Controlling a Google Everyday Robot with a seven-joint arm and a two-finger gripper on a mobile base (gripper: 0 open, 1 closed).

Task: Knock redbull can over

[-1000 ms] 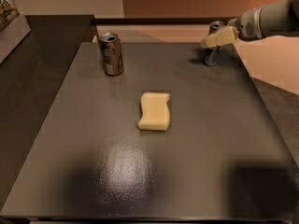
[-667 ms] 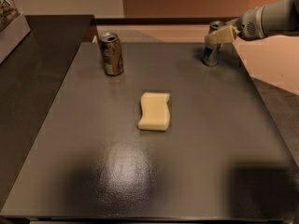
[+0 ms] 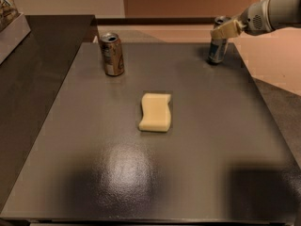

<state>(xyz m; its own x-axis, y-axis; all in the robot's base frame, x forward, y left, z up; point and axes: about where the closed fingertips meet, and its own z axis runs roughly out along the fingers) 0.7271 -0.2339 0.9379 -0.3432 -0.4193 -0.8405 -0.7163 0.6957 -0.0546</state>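
Observation:
The redbull can (image 3: 217, 50) is slim, silver and blue, and stands upright at the far right corner of the dark table (image 3: 141, 173). My gripper (image 3: 224, 30) comes in from the upper right on a grey arm. Its pale fingers sit against the upper part of the can, just below its shiny top, and cover part of it.
A wider brown-and-silver can (image 3: 112, 54) stands upright at the far left of the table. A pale yellow sponge (image 3: 155, 112) lies in the middle. A darker counter (image 3: 42, 69) adjoins the table on the left. The table's right edge runs just beside the redbull can.
The gripper has closed further at the redbull can's upper part. The can still stands upright.

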